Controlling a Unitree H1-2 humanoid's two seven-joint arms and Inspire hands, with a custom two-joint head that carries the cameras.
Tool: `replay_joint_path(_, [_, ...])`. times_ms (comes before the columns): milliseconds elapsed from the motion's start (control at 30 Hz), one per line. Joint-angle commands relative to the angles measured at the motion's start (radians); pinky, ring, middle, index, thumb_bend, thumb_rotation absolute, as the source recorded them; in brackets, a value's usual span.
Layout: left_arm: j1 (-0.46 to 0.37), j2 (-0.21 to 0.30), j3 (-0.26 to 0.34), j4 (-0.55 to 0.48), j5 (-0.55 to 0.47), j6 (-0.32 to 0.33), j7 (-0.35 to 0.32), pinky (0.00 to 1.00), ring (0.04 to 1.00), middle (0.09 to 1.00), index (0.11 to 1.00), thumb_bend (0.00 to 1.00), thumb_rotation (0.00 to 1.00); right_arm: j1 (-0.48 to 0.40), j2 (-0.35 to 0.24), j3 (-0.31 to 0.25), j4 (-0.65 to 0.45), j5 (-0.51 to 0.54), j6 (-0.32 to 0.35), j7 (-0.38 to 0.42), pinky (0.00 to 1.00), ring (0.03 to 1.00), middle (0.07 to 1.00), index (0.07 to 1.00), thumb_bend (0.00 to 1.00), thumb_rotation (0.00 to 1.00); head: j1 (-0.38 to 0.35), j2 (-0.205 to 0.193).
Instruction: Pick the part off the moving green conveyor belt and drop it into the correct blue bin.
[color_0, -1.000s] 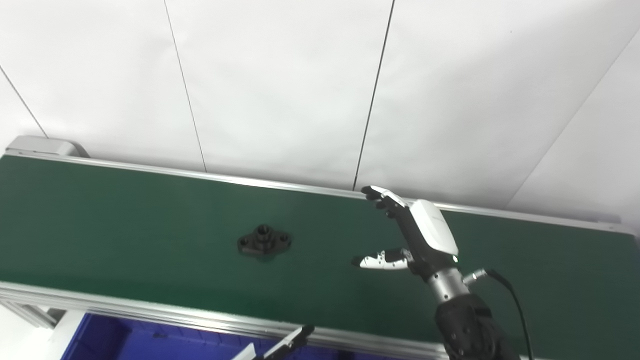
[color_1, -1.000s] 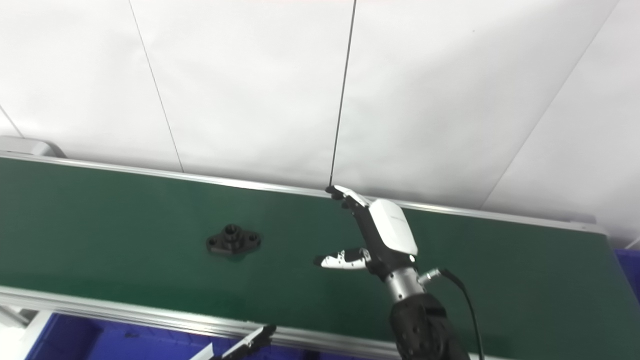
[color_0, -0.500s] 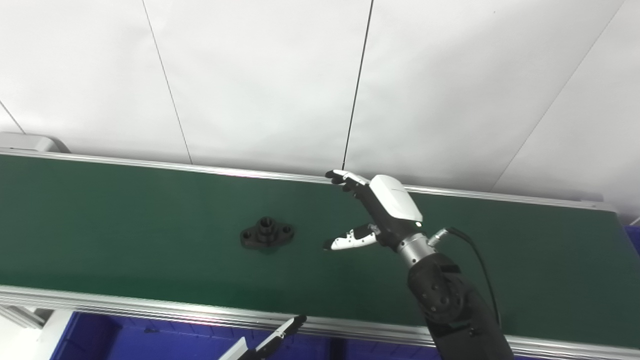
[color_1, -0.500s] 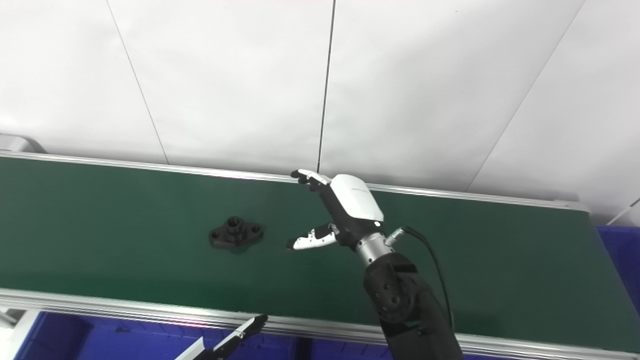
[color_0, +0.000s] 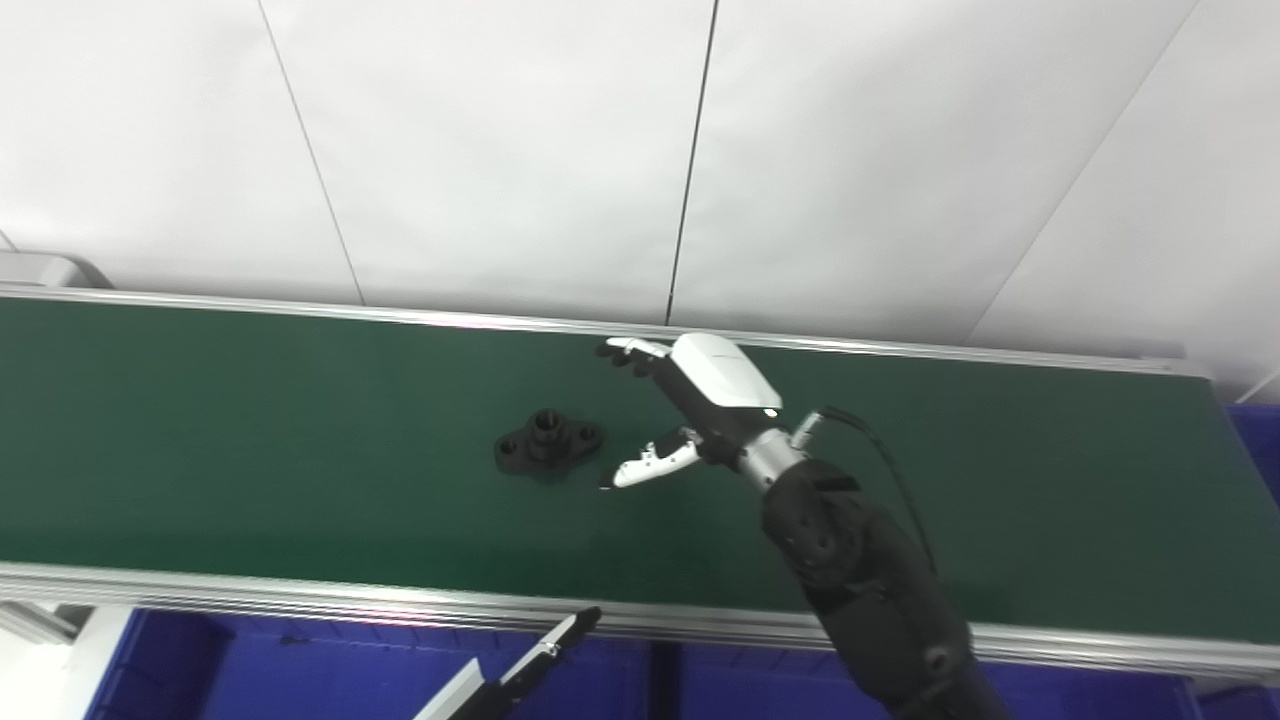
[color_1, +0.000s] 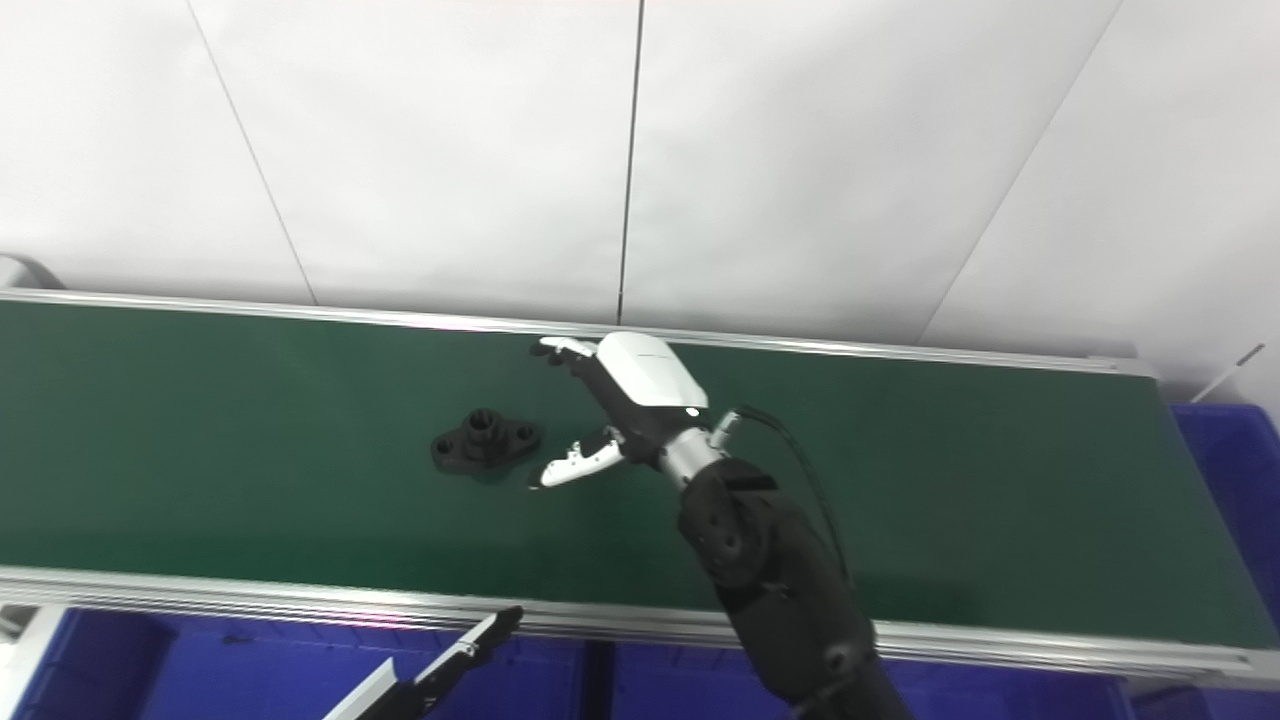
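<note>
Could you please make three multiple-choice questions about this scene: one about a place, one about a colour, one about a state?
1. Where is the black part?
A. on the green belt, left of the right hand
B. inside a blue bin
C. held in the right hand

2. What colour are the bins below the belt's near edge?
A. red
B. blue
C. yellow

3. How is the right hand?
A. closed on the part
B. open, thumb and fingers apart, holding nothing
C. out of view

Answers:
1 A: the part lies on the belt, with a gap to the thumb.
2 B: blue shows under the rail.
3 B: nothing sits between thumb and fingers.
</note>
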Motion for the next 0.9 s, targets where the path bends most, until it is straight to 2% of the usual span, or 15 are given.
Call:
replay_joint_path(0, [0.009, -0.002, -0.001, -0.029, 0.008, -0.010, 0.017, 0.98, 1.000, 1.000, 1.000, 0.87, 0.43, -0.047, 0.018, 0.006, -0.004, -0.005, 0.011, -0.014, 0.70, 0.791, 0.826, 0.851, 0.69, 0.23, 0.000, 0.000])
replay_joint_path(533, [0.025, -0.012, -0.003, -0.040, -0.013, -0.008, 0.019, 0.96, 1.000, 1.000, 1.000, 0.87, 0.41, -0.143, 0.011, 0.105, 0.134, -0.042, -0.016, 0.001, 0.72, 0.792, 0.823, 0.841, 0.67, 0.20, 0.068, 0.023])
replay_joint_path(733, [0.029, -0.013, -0.004, -0.047, 0.001, -0.012, 0.021, 0.95, 1.000, 1.000, 1.000, 0.86, 0.42, -0.168, 0.016, 0.128, 0.212, -0.045, -0.048, -0.036, 0.72, 0.779, 0.809, 0.824, 0.68, 0.17, 0.079, 0.031])
replay_joint_path(800, [0.030, -0.014, -0.005, -0.048, -0.011, -0.012, 0.018, 0.95, 1.000, 1.000, 1.000, 0.86, 0.41, -0.176, 0.013, 0.142, 0.233, -0.045, -0.053, -0.032, 0.70, 0.770, 0.803, 0.821, 0.65, 0.16, 0.078, 0.035])
replay_joint_path(867, [0.030, -0.016, -0.005, -0.047, -0.018, -0.016, 0.018, 0.95, 1.000, 1.000, 1.000, 0.85, 0.40, -0.178, 0.005, 0.161, 0.251, -0.048, -0.064, -0.032, 0.63, 0.725, 0.767, 0.804, 0.61, 0.10, 0.079, 0.037])
